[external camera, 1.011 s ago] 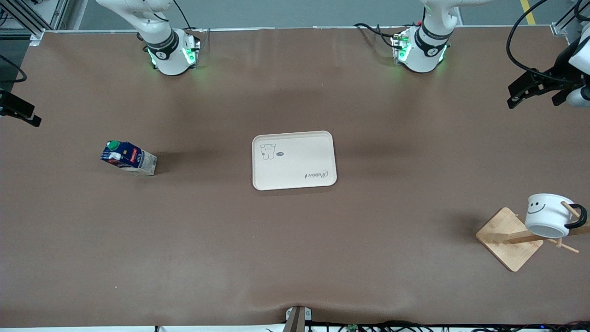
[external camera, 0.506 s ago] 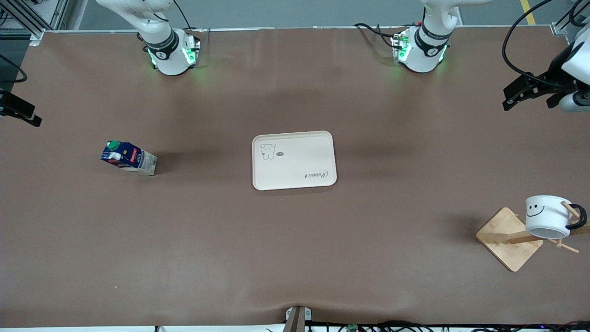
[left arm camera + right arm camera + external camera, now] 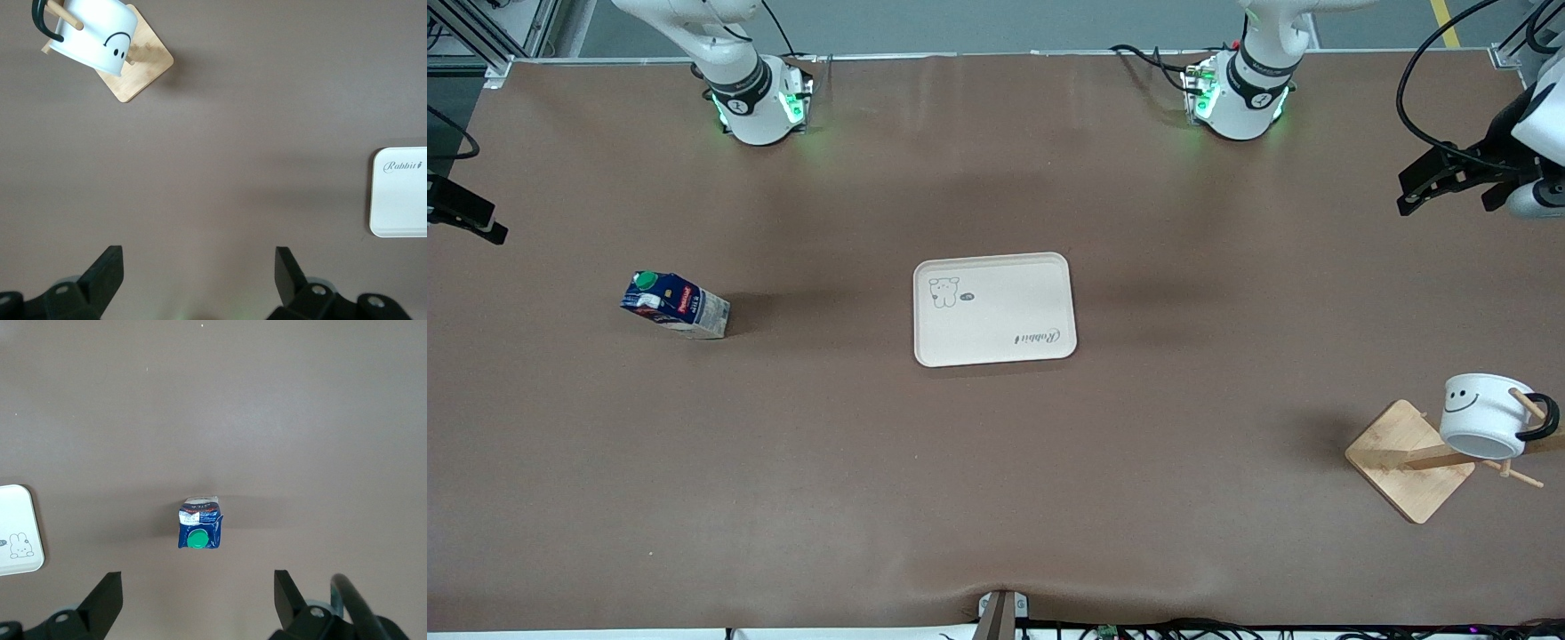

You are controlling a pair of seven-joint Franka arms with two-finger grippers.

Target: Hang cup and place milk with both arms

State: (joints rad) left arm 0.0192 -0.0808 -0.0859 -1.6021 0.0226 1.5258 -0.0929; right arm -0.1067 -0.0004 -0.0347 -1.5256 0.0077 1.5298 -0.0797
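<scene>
The right gripper (image 3: 480, 227) hangs at the right arm's end of the surface (image 3: 996, 462), high above the milk (image 3: 675, 304), and its wrist view shows the jaws spread wide with nothing between them. The milk stands upright on the surface, well apart from the tray (image 3: 994, 308) at the middle, its green cap (image 3: 197, 539) on top. It looks like a small, light carton with thin walls that would dent under a hard squeeze, so I would take it across two flat sides below the sloped top, with modest force. The cup (image 3: 1487, 415) already hangs by its black handle (image 3: 1543, 418) on a peg of the wooden rack (image 3: 1409, 460) at the left arm's end; it seems hard, glazed and slippery, and needs no further hold. The left gripper (image 3: 1423, 187) waits over bare surface near that end, jaws apart and empty.
</scene>
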